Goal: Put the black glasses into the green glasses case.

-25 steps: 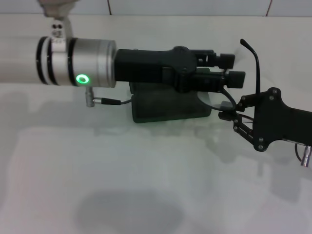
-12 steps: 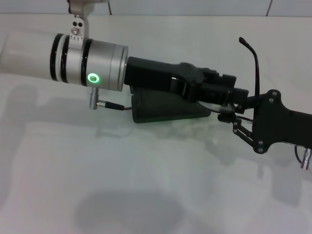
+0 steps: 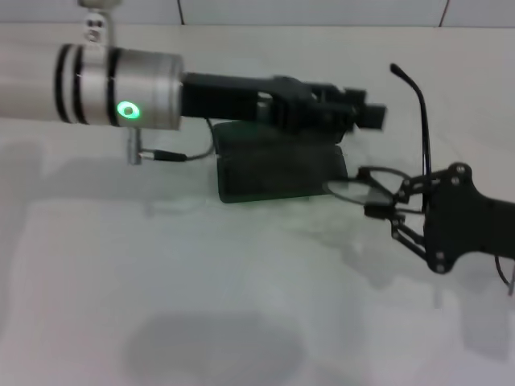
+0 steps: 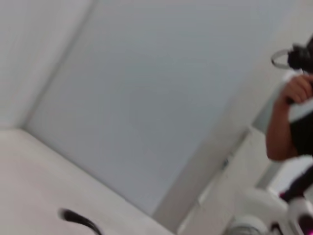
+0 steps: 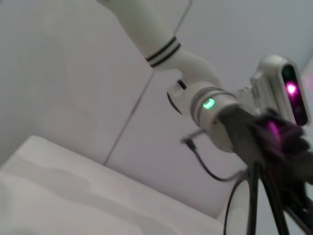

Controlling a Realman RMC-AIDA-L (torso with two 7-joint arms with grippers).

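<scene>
The left tool reaches over the open dark green hard glasses case on the white tabletop; I cannot tell its fingers. The right tool pinches the thin black-framed glasses beside the case. Next, slide them slowly over and lower flat.

A black glasses temple tip (curved) against pale tabletop.

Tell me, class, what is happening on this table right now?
The right gripper holds the black glasses just beside the green glasses case, one temple arm sticking up. The left gripper reaches across above the case's far edge. The glasses are not yet inside the case, which lies on the white table.
</scene>
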